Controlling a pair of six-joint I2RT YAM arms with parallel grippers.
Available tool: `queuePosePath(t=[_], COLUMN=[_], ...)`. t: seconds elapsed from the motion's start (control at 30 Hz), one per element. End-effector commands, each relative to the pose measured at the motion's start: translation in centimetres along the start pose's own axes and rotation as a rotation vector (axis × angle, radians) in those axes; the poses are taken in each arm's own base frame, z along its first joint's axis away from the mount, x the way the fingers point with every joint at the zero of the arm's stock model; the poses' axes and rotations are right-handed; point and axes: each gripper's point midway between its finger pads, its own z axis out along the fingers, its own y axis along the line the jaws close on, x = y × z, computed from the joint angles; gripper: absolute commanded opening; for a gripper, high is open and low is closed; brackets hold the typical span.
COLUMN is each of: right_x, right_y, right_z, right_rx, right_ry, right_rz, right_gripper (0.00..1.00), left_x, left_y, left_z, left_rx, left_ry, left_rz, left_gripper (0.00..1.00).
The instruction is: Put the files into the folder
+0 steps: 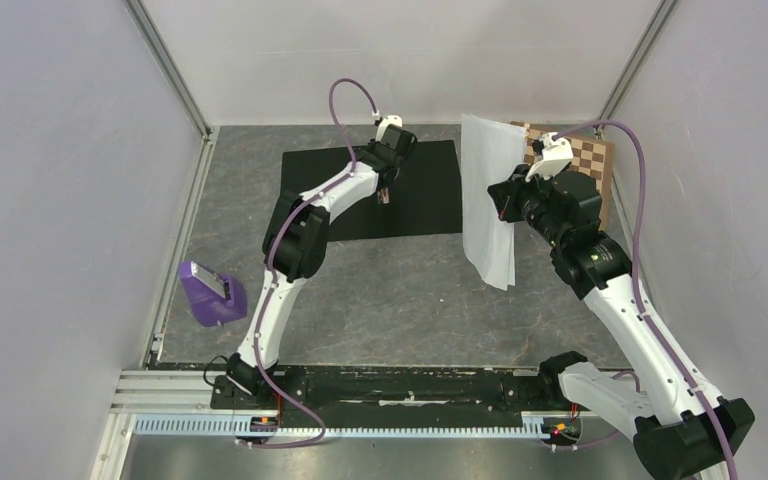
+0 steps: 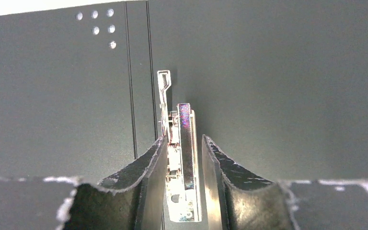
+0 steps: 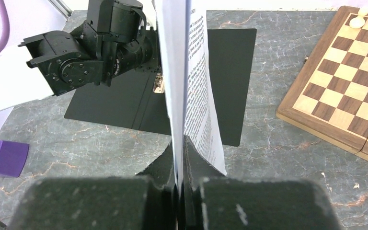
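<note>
**Clip Could Slip, Paper Could Flop**

The folder [image 1: 430, 190] lies open and flat at the far middle of the table [image 1: 410, 300]. The left gripper [image 1: 387, 192] is down on it, jaws a little apart, one on each side of the shiny clip [image 2: 186, 182]. The clip is thin and may slip out. Just to the right, the right gripper [image 3: 181, 153] is clamped on the files [image 3: 199, 86], which stand up on edge. They are floppy and may bend or bump the left arm [image 1: 290, 240].

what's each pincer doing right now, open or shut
Left pincer: jaws straddle the shiny metal clip of the black open folder; grip cannot be told.
Right pincer: shut on the thin white paper sheets.
</note>
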Motion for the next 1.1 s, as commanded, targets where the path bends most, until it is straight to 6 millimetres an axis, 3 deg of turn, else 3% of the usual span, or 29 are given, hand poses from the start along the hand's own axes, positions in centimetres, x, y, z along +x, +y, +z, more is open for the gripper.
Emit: queuePosePath(t=[0.0,0.27,0.4,0.57,0.63,0.83,1.07], right_x=[-2.8,-2.6,-2.4,-2.2,-2.0,-1.6,-2.0], right_y=[0.8,0.8,0.8,0.9,0.9,1.3,1.7], right_z=[-0.4,-0.4,-0.5,-0.6,-0.7,-0.8,-1.9], right_rx=[-0.019,-0.022,-0.024,-0.033,-0.035,-0.056,-0.068], right_ry=[-0.074,-0.075,-0.073,-0.067,-0.063,-0.052,-0.065], right_rz=[-0.021,-0.023,-0.025,-0.025,-0.025,-0.01,0.02], right_gripper=[0.0,0.0,0.0,0.0,0.0,0.0,0.0], left_x=[0.1,1.3,1.8,1.8,2.0,2.3,5.6], left_y=[0.3,0.0,-0.1,0.2,0.4,1.2,0.1], left_z=[0.7,1.0,0.9,0.1,-0.7,-5.1,-11.2], left_rx=[-0.015,0.001,0.007,0.012,0.012,0.005,0.038], left_ry=[0.01,0.054,0.082,0.099,0.11,0.134,0.188], left_rz=[0.004,-0.004,-0.015,-0.015,-0.018,-0.095,-0.139], left_gripper=[0.38,0.38,0.27,0.03,0.02,0.02,0.02])
